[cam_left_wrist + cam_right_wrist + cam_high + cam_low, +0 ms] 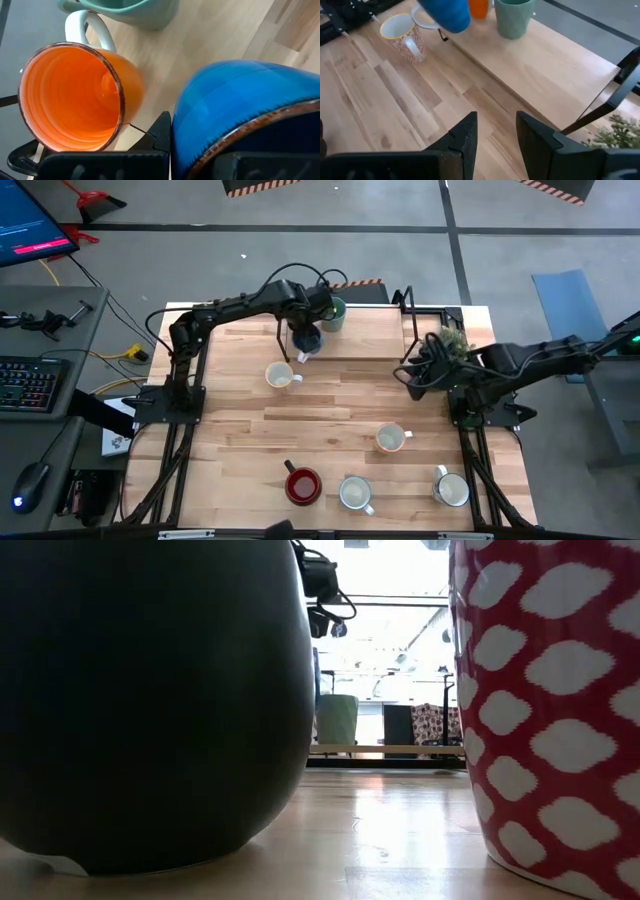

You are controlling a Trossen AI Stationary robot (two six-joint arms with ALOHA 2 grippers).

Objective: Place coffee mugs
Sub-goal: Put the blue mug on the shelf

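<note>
While clamped on the blue mug (235, 110), left end effector (306, 340) beside orange mug (75, 95); right end effector (495, 135) apart.

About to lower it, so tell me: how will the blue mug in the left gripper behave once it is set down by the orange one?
The blue mug looks glazed, so probably slick; it hangs tilted from the left gripper, shut on its rim, and could tip if released that way. Rigid ceramic, likely chips on knocking the close-by orange mug.
</note>
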